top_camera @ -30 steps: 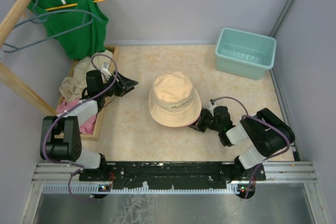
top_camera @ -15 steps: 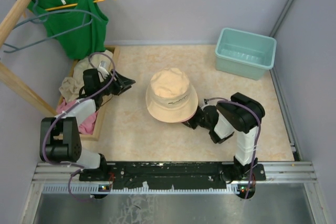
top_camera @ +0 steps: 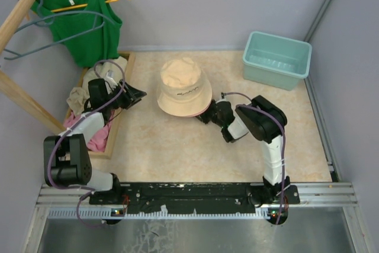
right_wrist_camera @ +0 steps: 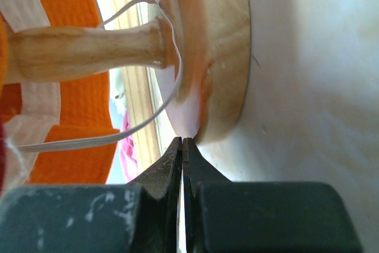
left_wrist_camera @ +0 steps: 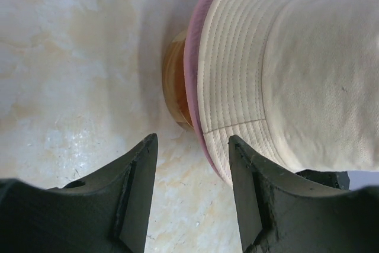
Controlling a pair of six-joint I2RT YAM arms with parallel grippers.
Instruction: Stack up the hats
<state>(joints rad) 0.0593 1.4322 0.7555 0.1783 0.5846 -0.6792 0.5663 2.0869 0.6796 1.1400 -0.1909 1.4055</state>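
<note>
A beige hat (top_camera: 182,90) with a small dark logo tops a stack on a wooden stand in the middle of the table. Under it the left wrist view shows a pink brim (left_wrist_camera: 195,45) and the stand's round base (left_wrist_camera: 173,81). From below, the right wrist view shows an orange hat (right_wrist_camera: 83,122) around the stand's post (right_wrist_camera: 89,48). My right gripper (top_camera: 204,115) is shut, its tips (right_wrist_camera: 182,140) against the base edge (right_wrist_camera: 222,45). My left gripper (top_camera: 137,95) is open and empty (left_wrist_camera: 192,140), just left of the stack.
A teal bin (top_camera: 276,58) sits at the back right. A wooden box (top_camera: 116,124) of beige and pink cloths lies along the left edge. A green tank top (top_camera: 83,22) hangs on a wooden rack (top_camera: 18,96) at the back left.
The hat stack on its stand slid up and to the left, with my shut right gripper following behind it. My left gripper drew back slightly to the left.
</note>
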